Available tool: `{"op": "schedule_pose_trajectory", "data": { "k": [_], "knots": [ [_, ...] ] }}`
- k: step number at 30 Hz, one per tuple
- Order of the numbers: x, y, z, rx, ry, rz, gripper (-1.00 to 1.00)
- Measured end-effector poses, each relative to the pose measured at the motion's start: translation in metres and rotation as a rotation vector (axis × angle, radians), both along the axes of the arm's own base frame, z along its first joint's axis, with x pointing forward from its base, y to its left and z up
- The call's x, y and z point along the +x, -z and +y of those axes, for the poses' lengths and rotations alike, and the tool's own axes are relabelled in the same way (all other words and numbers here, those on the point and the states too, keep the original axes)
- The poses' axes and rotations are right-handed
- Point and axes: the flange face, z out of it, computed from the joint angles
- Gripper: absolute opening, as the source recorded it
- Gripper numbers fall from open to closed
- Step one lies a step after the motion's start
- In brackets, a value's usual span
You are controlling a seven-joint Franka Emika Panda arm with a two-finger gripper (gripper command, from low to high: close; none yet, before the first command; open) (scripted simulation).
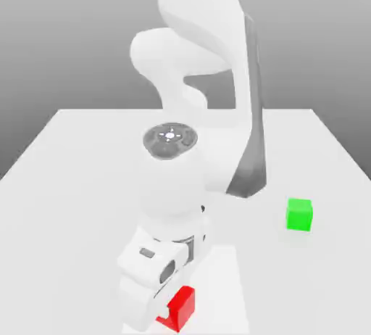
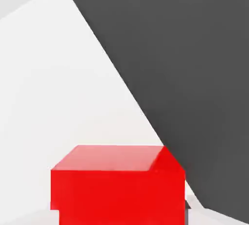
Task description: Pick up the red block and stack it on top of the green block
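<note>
The red block point(image 1: 181, 306) lies on the white table near its front edge, partly covered by my white hand. My gripper point(image 1: 168, 312) is down at the block and shut on it. In the hand view the red block point(image 2: 116, 185) sits very close, with its top face and one side showing. The green block point(image 1: 299, 214) stands alone on the table, off to the exterior view's right and farther back than the red one. Nothing rests on it.
The white table point(image 1: 72, 181) spreads around both blocks, with open surface between them. The arm's bulky white and grey links point(image 1: 217, 109) rise over the middle of the table. A dark area point(image 2: 185, 73) lies beyond the table's edge in the hand view.
</note>
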Motion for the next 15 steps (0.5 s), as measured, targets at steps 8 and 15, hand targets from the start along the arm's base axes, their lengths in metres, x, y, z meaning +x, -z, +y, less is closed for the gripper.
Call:
{"op": "schedule_pose_trajectory", "data": {
  "k": [8, 15],
  "knots": [
    [-0.031, -0.056, 0.078, 0.047, -0.26, 0.02, -1.0],
    [-0.132, -0.075, 0.216, 0.078, -0.848, 0.029, -1.0]
  ]
}}
